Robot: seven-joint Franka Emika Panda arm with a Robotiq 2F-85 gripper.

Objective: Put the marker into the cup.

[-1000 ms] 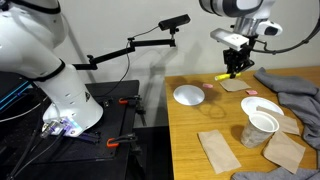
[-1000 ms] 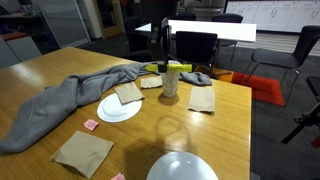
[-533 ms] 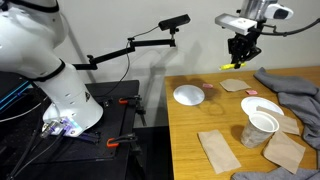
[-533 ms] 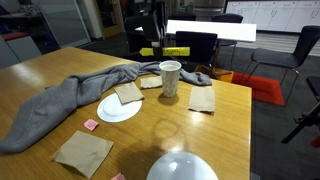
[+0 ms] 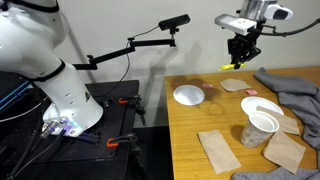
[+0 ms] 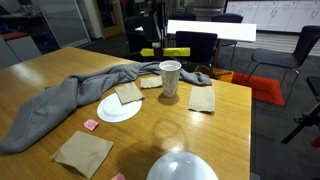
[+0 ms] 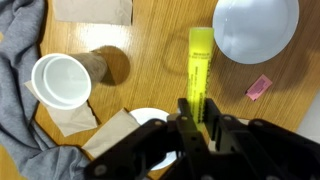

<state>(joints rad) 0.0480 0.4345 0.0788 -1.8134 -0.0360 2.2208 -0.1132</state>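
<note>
The yellow marker [image 7: 198, 68] is clamped between my gripper's fingers and sticks out ahead of them in the wrist view. My gripper [image 7: 200, 115] is shut on its near end. In both exterior views the gripper [image 5: 240, 48] [image 6: 160, 42] hangs well above the table with the marker [image 5: 233, 62] [image 6: 166, 51] in it. The whitish translucent cup [image 5: 260, 125] [image 6: 171, 78] [image 7: 62, 80] stands upright and empty on the wooden table, off to one side of the gripper and below it.
A shallow white dish [image 5: 188, 95] [image 6: 182, 168] [image 7: 255, 25] lies on the table. A flat white plate [image 6: 120, 108] holds a brown napkin. A grey cloth [image 5: 300, 90] [image 6: 60, 105] lies beside the cup. More brown napkins [image 5: 218, 150] and small pink pieces [image 7: 258, 87] are scattered about.
Over the last second my gripper rose a little with the marker in it. It has not moved in the last half second.
</note>
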